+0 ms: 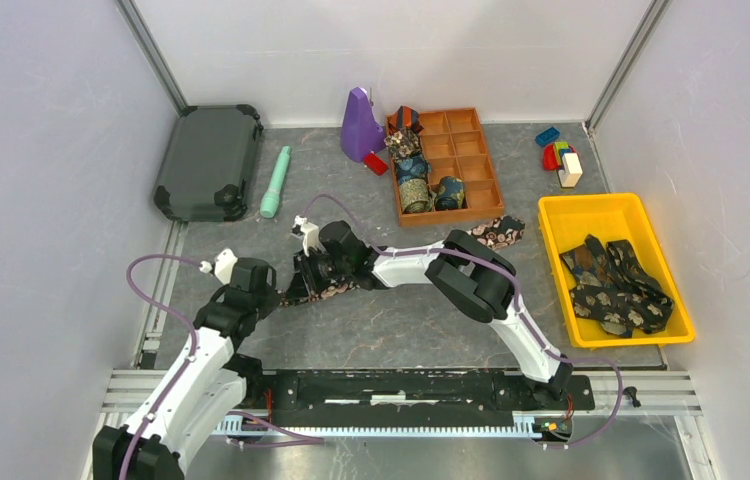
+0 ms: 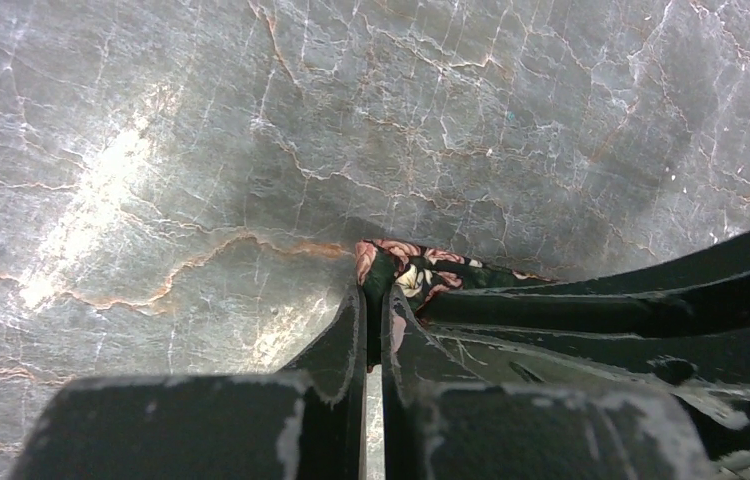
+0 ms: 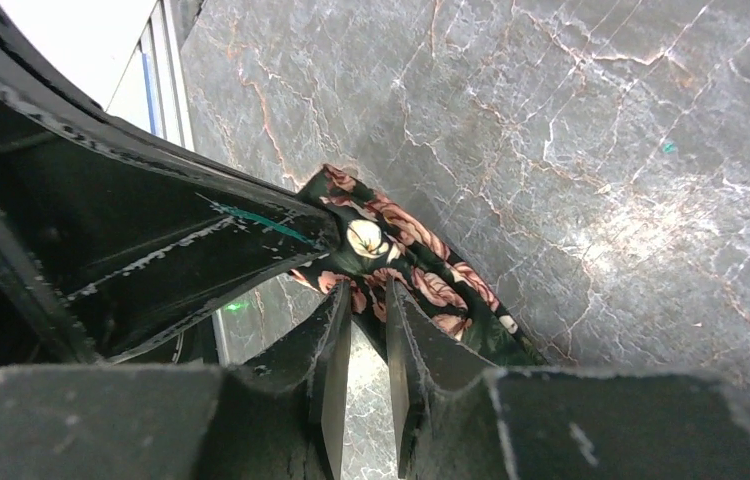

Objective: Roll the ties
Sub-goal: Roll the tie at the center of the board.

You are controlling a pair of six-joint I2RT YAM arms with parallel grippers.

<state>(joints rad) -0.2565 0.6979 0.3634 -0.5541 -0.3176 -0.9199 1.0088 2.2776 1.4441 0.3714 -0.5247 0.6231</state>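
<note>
- Low centre of the left wrist view: left gripper [image 2: 374,305] clamped on the end of a floral tie [image 2: 413,272], lying flat, not yet rolled.
- Just beside: right gripper [image 3: 369,310] slightly open at the same tie.
- Right of the top view: loose ties [image 1: 616,285] waiting in the yellow bin [image 1: 591,215].
- Upper centre: several rolled ties [image 1: 414,185] done, in the wooden tray [image 1: 466,150].

We see a grey marbled desk [image 1: 391,325]. On it lie a dark case [image 1: 208,160] at ten o'clock, a mint tube [image 1: 275,182] at eleven, a purple wedge [image 1: 360,125] and red block [image 1: 376,162] at twelve, a wooden tray [image 1: 485,165] at one, toy blocks [image 1: 559,160] at two, a yellow bin [image 1: 563,215] at three, and a patterned tie [image 1: 496,232] across the middle.
</note>
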